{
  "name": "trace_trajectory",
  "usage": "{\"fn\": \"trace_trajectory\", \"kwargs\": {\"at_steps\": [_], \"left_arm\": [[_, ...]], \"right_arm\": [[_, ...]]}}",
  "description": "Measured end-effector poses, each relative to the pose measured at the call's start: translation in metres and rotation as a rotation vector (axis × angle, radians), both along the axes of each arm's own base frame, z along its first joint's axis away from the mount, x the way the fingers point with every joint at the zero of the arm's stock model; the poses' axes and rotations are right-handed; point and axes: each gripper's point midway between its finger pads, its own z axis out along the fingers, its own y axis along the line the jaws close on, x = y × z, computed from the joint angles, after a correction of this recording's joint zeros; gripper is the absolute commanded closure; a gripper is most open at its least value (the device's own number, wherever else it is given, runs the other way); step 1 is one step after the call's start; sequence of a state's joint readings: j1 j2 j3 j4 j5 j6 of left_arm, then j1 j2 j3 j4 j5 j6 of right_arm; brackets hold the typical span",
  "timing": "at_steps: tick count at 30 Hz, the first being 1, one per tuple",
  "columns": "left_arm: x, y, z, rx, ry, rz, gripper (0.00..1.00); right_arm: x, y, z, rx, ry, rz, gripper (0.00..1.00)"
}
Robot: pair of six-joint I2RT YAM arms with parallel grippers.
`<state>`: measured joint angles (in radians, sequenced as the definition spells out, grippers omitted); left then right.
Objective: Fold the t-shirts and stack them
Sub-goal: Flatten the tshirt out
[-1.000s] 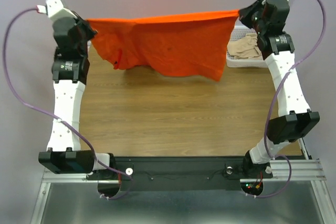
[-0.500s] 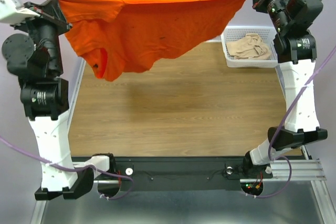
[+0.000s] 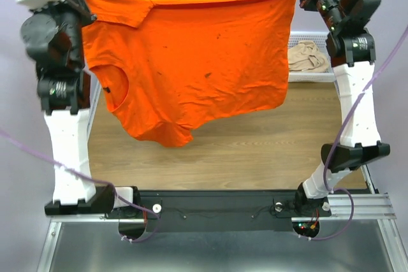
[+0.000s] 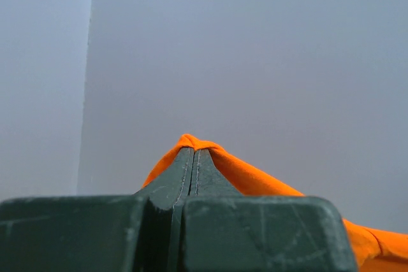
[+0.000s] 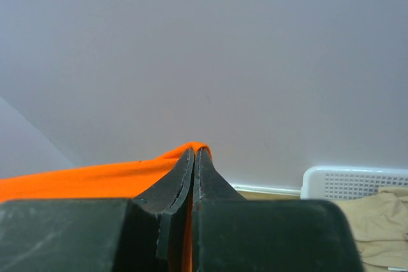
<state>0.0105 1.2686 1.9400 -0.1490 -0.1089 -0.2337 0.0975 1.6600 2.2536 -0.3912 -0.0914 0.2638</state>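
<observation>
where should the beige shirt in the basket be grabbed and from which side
Pinch a raised fold atop the beige shirt, coming straight down. It lies crumpled in a heap inside the white basket, whose walls block a sideways approach. The left gripper and right gripper are both shut on the orange shirt.

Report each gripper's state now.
Left gripper: closed on the orange t-shirt.
Right gripper: closed on the orange t-shirt too.
</observation>
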Motion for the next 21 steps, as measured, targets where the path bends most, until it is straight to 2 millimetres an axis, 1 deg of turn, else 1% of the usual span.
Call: {"fn": "trace_trajectory", "kwargs": {"at_steps": [1, 2, 5, 7, 9, 11, 13, 15, 17, 21], "left_arm": [[0.009, 0.0, -0.005, 0.002, 0.014, -0.003, 1.0], [0.027, -0.001, -0.016, 0.002, 0.046, -0.009, 1.0], [0.072, -0.002, -0.051, 0.002, 0.14, -0.027, 1.0], [0.098, -0.004, -0.075, 0.0, 0.2, -0.044, 1.0], [0.118, -0.003, -0.091, -0.004, 0.244, -0.057, 1.0], [0.135, -0.004, -0.102, -0.011, 0.271, -0.08, 1.0], [0.145, -0.003, -0.105, -0.016, 0.279, -0.095, 1.0], [0.15, -0.002, -0.101, -0.021, 0.27, -0.112, 1.0], [0.149, -0.002, -0.095, -0.026, 0.257, -0.123, 1.0], [0.134, -0.004, -0.073, -0.024, 0.2, -0.138, 1.0]], "right_arm": [[0.006, 0.001, -0.004, -0.002, 0.008, 0.0, 0.99], [0.014, 0.001, -0.011, -0.006, 0.023, 0.0, 0.99], [0.038, 0.003, -0.031, -0.013, 0.064, -0.001, 0.99], [0.053, 0.005, -0.045, -0.019, 0.09, -0.002, 0.99], [0.068, 0.006, -0.057, -0.025, 0.111, -0.002, 0.99], [0.079, 0.007, -0.067, -0.031, 0.126, -0.001, 0.99], [0.089, 0.008, -0.073, -0.036, 0.132, 0.001, 0.99], [0.095, 0.01, -0.075, -0.04, 0.13, 0.008, 0.99], [0.096, 0.012, -0.074, -0.044, 0.126, 0.017, 0.99], [0.092, 0.015, -0.066, -0.064, 0.095, 0.041, 0.99]]}}
